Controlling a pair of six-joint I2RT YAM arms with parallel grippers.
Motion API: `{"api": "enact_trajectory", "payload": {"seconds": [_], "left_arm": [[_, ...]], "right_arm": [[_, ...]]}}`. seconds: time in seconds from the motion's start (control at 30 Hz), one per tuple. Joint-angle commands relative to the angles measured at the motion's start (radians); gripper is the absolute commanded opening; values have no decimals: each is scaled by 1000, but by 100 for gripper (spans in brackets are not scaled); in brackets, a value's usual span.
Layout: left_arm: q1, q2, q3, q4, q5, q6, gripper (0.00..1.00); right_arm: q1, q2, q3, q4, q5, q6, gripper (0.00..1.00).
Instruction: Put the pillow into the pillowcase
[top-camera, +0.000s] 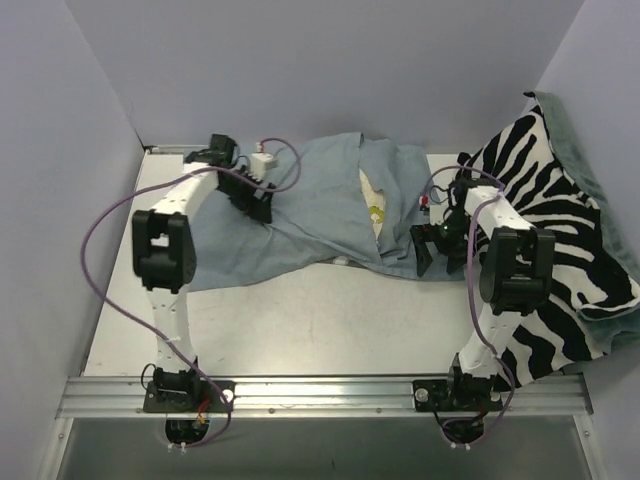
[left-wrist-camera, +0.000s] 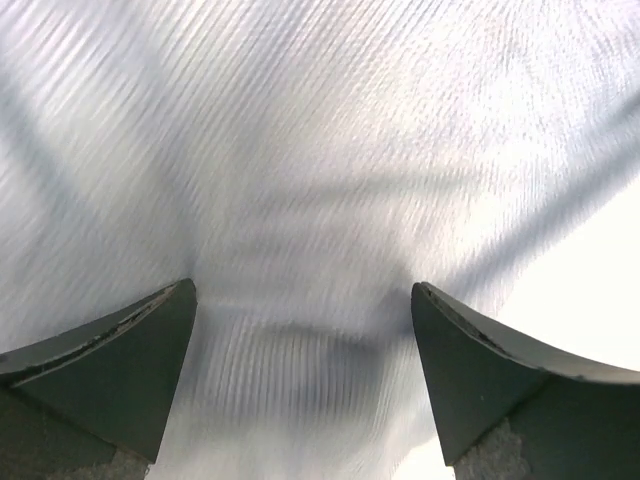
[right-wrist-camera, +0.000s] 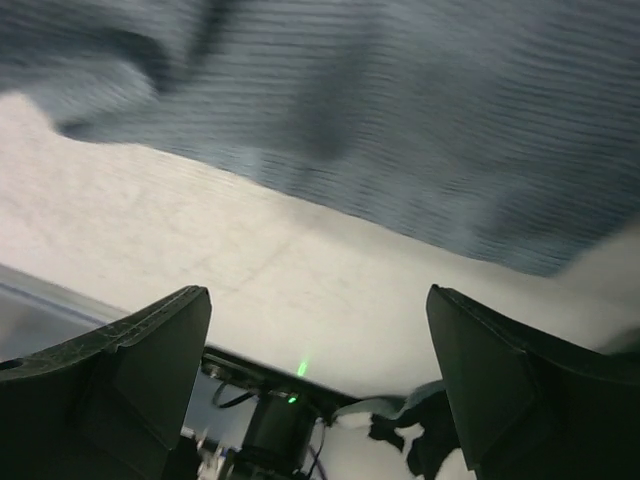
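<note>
One pillow (top-camera: 371, 196), one pillowcase (top-camera: 310, 215), one zebra-striped cloth (top-camera: 545, 235) and two arms are in sight. The pillowcase is a limp blue-grey sheet of fabric, creased and bunched, spread across the far middle of the table (top-camera: 330, 325). The pillow shows only as a narrow cream strip with a small yellow mark on it, in a gap of the pillowcase toward its right end (the rest of it is covered by the pillowcase). The zebra-striped cloth lies at the right side of the table, partly against the wall, with a green edge along its far side.

The left arm (top-camera: 160, 245) reaches over the pillowcase's left part. Its jaws stand wide apart, and pale, finely ribbed fabric fills the wrist view between and beyond them (washed out by light); they clamp nothing. The right arm (top-camera: 515, 265) has its jaws just inside the pillowcase's right near edge, wide apart and empty, above the blue-grey fabric.
</note>
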Motion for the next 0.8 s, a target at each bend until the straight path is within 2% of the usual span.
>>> {"api": "enact_trajectory", "payload": {"seconds": [0.0, 0.03, 0.1, 0.13, 0.23, 0.37, 0.67, 0.77], "left_arm": [[227, -244, -157, -32, 89, 5, 97], [258, -285, -256, -54, 92, 79, 97], [309, -388, -340, -84, 74, 172, 97], [317, -414, -409, -120, 43, 277, 97], [340, -492, -524, -131, -52, 405, 97], [383, -555, -676, -129, -84, 477, 98], [421, -534, -793, -74, -179, 520, 97], [435, -516, -829, -59, -201, 542, 97]], "right_arm": [[-30, -163, -44, 84, -2, -112, 95], [-31, -201, -61, 123, -19, -202, 95], [-30, -238, -131, 178, -41, -287, 97], [-25, -258, -150, 230, -39, -366, 97], [4, -248, -176, 279, -9, -434, 98], [105, -246, -204, 333, 31, -463, 98], [185, -145, -329, 476, 131, -508, 97], [196, -108, -333, 474, 145, -508, 88]]}}
